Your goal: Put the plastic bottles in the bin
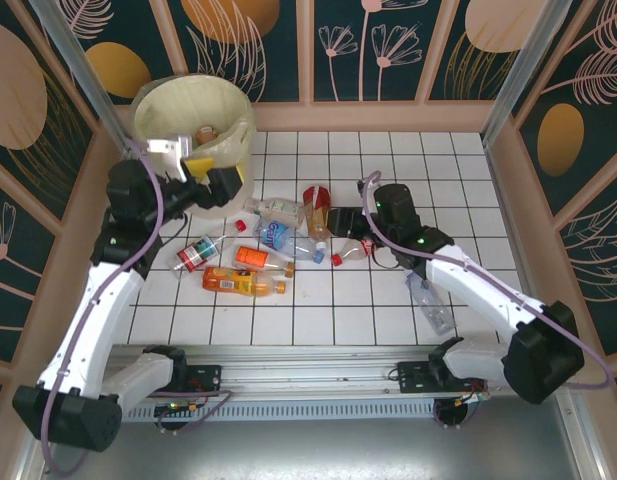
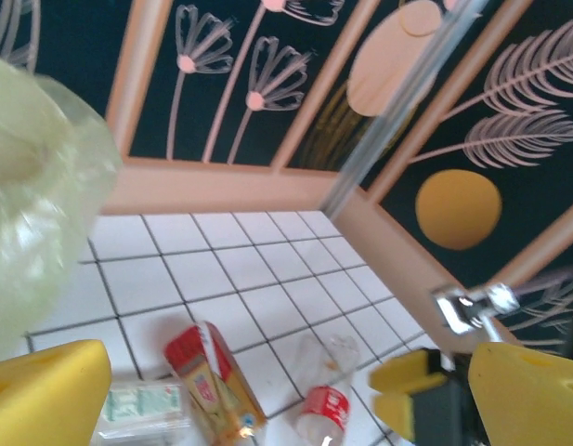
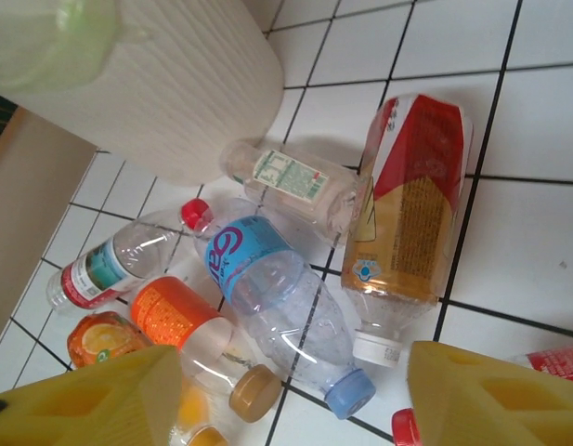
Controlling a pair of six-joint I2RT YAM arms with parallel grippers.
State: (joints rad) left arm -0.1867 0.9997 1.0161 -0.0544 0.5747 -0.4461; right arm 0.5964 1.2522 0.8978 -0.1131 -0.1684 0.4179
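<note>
Top external shows me the bin (image 1: 163,105), lined with a pale bag, at the far left of the tiled table (image 1: 438,180), with one bottle (image 1: 206,133) already lying inside it. My left gripper (image 1: 210,170) hangs over the bin's near rim. On the left wrist its yellow fingers (image 2: 45,395) sit at opposite edges of the picture, jaws spread wide with nothing between them. The other plastic bottles (image 1: 271,240) lie loose on the tiles just right and near of the bin, with a lone clear bottle (image 1: 430,305) well apart at the near right beside my right forearm. My right gripper (image 1: 333,225) is still well above the right end of the cluster. On the right wrist I see a clear green-labelled bottle (image 3: 286,177) just beside the bin's wall and an amber bottle (image 3: 407,214) with a red label just right of it. A blue-labelled bottle (image 3: 267,297) and an orange-labelled bottle (image 3: 188,325) lie side by side nearer, and a red-and-teal-labelled bottle (image 3: 105,265) is off to the left. The right fingers (image 3: 100,400) stand apart, narrower than the left pair, and the cap ends of the blue-labelled and orange-labelled bottles lie in the gap as I see it. I cannot see either pad touching them, so nothing is pinched.
</note>
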